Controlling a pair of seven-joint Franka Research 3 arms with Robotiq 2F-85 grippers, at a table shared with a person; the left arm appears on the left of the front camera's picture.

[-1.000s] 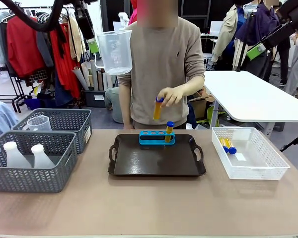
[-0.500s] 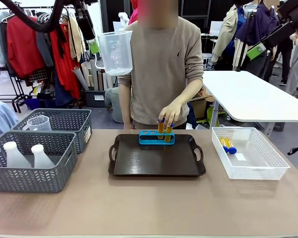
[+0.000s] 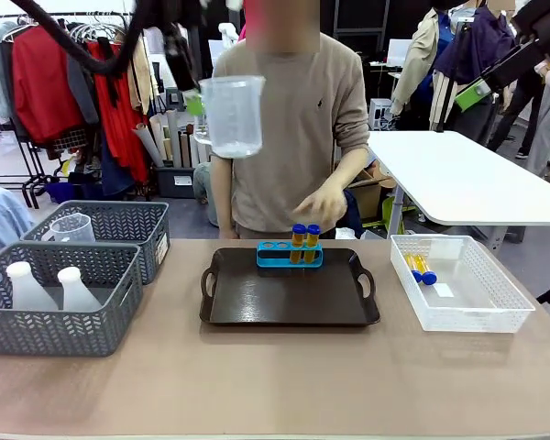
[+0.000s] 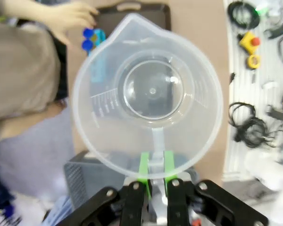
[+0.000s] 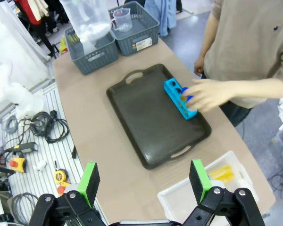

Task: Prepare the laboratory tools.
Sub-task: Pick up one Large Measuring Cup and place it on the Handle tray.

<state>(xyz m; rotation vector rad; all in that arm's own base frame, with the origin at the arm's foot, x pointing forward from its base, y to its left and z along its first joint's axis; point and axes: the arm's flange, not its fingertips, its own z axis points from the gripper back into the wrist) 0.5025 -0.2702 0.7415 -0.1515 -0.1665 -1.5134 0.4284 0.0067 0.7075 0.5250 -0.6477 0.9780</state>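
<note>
My left gripper [image 3: 194, 99] hangs high over the table's far left, shut on the handle of the clear measuring beaker [image 3: 232, 115]. In the left wrist view I look down into the beaker [image 4: 151, 94], and the gripper [image 4: 156, 165] pinches its handle between green pads. The blue rack [image 3: 289, 256] stands on the dark tray [image 3: 284, 298] with two blue-capped amber tubes [image 3: 304, 240] in it. The person's hand [image 3: 321, 202] hovers just above them. Two more tubes [image 3: 420, 268] lie in the white basket [image 3: 495, 316]. My right gripper [image 5: 145, 181] is open, high up at the far right.
Two grey baskets sit at the left. The near one [image 3: 55, 335] holds two white flasks [image 3: 27, 286], and the far one [image 3: 128, 220] holds a second clear beaker [image 3: 71, 227]. A white table [image 3: 458, 179] stands behind at the right. Bare tabletop lies in front of the tray.
The person set a second tube into the rack and lifted the hand off it. My left gripper carried the beaker to the right and a little lower.
</note>
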